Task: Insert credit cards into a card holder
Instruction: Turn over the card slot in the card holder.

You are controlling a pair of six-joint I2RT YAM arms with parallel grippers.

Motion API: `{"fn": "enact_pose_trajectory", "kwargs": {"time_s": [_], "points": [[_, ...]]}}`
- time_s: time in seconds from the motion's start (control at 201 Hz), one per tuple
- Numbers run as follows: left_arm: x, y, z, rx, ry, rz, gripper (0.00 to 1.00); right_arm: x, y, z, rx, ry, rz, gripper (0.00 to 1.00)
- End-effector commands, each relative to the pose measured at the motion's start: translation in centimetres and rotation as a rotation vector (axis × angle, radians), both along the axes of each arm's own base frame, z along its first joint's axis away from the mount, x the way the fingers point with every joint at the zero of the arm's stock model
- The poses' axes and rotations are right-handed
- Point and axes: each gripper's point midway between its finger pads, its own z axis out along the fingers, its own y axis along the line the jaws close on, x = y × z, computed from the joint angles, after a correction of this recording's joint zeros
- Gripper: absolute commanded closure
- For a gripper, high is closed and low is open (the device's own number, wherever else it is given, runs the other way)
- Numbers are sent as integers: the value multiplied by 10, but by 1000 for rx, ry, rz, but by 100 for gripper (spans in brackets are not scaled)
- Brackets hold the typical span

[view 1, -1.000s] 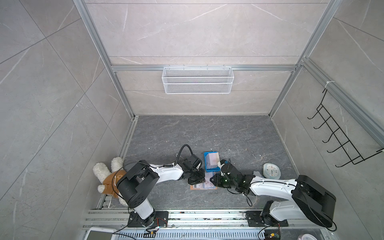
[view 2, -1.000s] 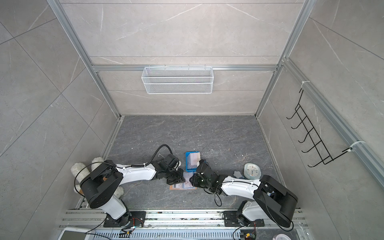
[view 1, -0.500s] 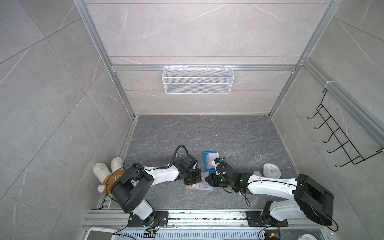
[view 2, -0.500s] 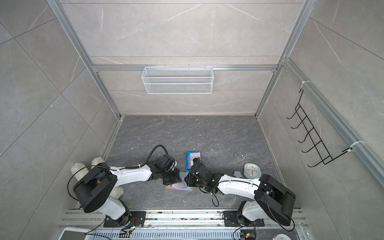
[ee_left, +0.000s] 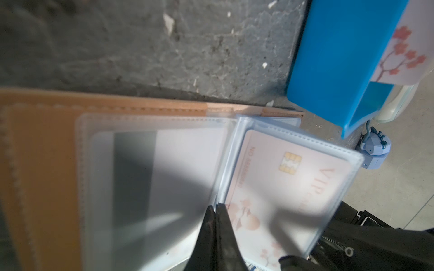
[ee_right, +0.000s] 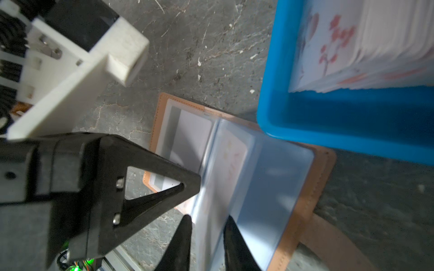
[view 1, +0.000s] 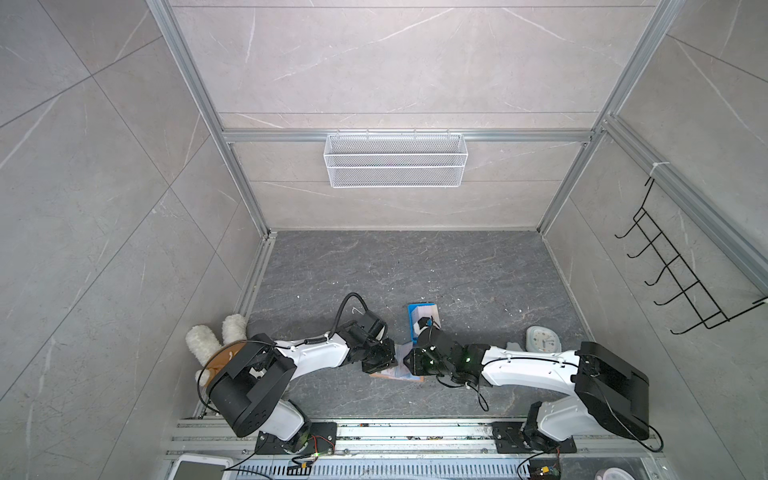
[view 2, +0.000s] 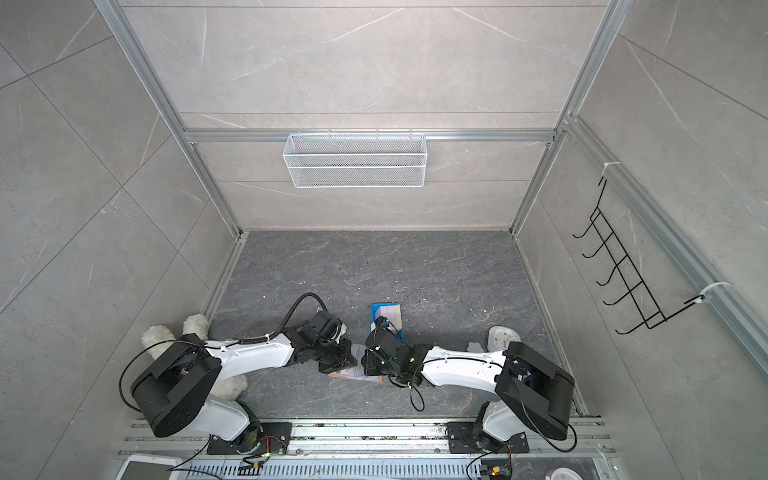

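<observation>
Rough grey stone floor (view 1: 415, 270). On it sits a glossy blue tray (ee_right: 328, 122) of stacked cards (ee_right: 375, 47). Just beside it lies the open holder (ee_right: 305, 199), tan and stitched. Its clear sleeves (ee_right: 270, 183) hold a pink chip card (ee_left: 293, 183). The left gripper (ee_left: 215, 207) is pinched closed, tips at the sleeves' fold. The right gripper (ee_right: 207, 225), narrowly parted, straddles a sleeve edge.

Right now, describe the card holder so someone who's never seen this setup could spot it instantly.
On the grey table, look in the gap between the left arm and right arm. The card holder lies open there, on the robot's side of the blue tray. Only it is flat tan leather, with clear sleeves showing cards.
</observation>
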Motion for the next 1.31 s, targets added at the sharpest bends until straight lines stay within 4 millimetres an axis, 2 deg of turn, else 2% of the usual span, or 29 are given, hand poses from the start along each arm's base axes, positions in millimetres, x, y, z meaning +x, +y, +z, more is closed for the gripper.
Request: {"fn": "enact_pose_trajectory", "kwargs": {"time_s": [0.0,0.314,0.692,1.304], "points": [[0,-7,10,-59,-1,-8,99,2,-5,-4,-55,-7,-21,73],[-13,-16,5,-68,19,-23,99,2,-14,-6,-86,-3,-47,72],[-20,-30,8,-90,22,-36,98,-1,-21,-5,-90,-3,-53,72],[-13,-12,10,-70,9,-7,99,-3,-7,1,-93,-5,-17,71]]}}
